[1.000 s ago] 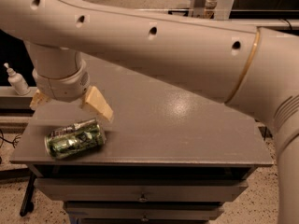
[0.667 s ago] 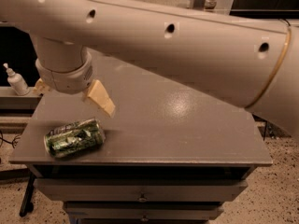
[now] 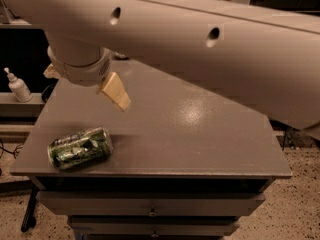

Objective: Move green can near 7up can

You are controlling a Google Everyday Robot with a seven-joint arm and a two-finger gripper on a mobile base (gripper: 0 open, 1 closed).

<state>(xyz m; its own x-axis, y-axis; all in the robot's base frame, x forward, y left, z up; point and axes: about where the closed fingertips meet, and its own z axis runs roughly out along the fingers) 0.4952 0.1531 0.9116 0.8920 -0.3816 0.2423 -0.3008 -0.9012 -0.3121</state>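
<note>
The green can (image 3: 80, 148) lies on its side near the front left corner of the grey table (image 3: 200, 134); it is dark green with mottled print and a silver end. My gripper (image 3: 86, 88) hangs above and behind the can, apart from it, open and empty. One tan finger (image 3: 115, 91) shows clearly. The other finger (image 3: 50, 72) peeks out at the left behind the wrist. The 7up can is out of view; my arm (image 3: 210, 39) covers the back of the table.
A white pump bottle (image 3: 19, 86) stands on a low shelf to the left of the table. Drawers (image 3: 150, 204) sit under the tabletop. The floor at the right is speckled.
My gripper has moved up and slightly to the right, away from the green can. The can has not moved.
</note>
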